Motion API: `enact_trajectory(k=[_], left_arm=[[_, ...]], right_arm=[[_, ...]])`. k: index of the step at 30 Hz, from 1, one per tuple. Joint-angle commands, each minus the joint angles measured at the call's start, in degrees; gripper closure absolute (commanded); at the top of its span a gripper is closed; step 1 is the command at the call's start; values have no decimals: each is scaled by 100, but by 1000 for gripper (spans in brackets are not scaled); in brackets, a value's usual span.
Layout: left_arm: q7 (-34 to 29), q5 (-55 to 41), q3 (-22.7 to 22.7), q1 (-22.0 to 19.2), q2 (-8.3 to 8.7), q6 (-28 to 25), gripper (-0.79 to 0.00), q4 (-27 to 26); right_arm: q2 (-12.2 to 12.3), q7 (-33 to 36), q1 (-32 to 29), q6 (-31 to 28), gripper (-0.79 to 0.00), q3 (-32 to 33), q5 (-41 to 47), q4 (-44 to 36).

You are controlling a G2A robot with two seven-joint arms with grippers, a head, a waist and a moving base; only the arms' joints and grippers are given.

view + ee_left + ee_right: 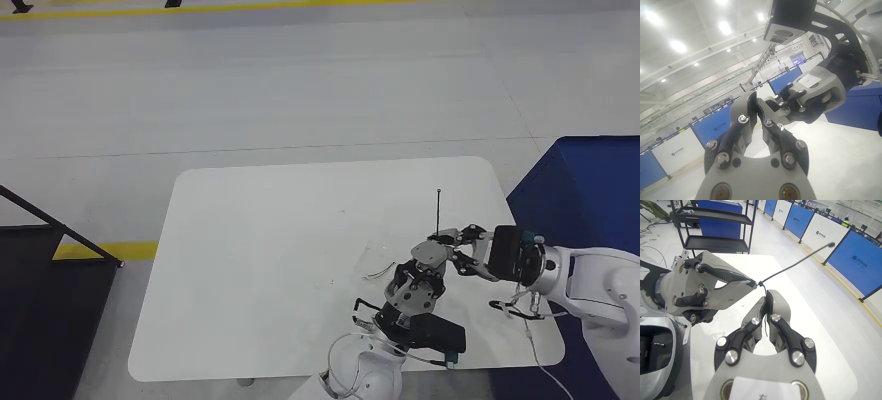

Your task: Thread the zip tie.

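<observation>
A black zip tie slants up over the white table, its head at the free far end. In the top view the zip tie shows as a thin dark line above both grippers. Its lower end meets a small black head. My left gripper, coming from the table's near edge, is shut on the tie's tip right beside that small head. From the small head a black strap runs down between the fingers of my right gripper, which is shut on it. The two grippers almost touch, left gripper and right gripper.
A clear bag with thin black ties lies on the table just left of the grippers. A blue box stands off the table's right edge. A black shelf cart stands beyond the table's end. Most of the tabletop to the left is bare.
</observation>
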Motion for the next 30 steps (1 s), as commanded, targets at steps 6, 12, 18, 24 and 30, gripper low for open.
enact_trajectory(k=[6,12,18,24,30], left_arm=[[-93,35,-7,27,10,-183,0,72],[-151,93,16,78,44,-563,0,91],[-100,160,-16,157,89,-768,0,5],[-170,372,-32,184,122,-1051,0,13],[-217,479,-30,221,146,-1291,0,-37]], right_arm=[[-17,-142,36,122,0,82,412,144],[-11,129,149,201,0,84,700,220],[-6,347,290,235,0,46,988,339],[1,497,375,238,0,76,1168,387],[4,610,385,241,0,94,1229,385]])
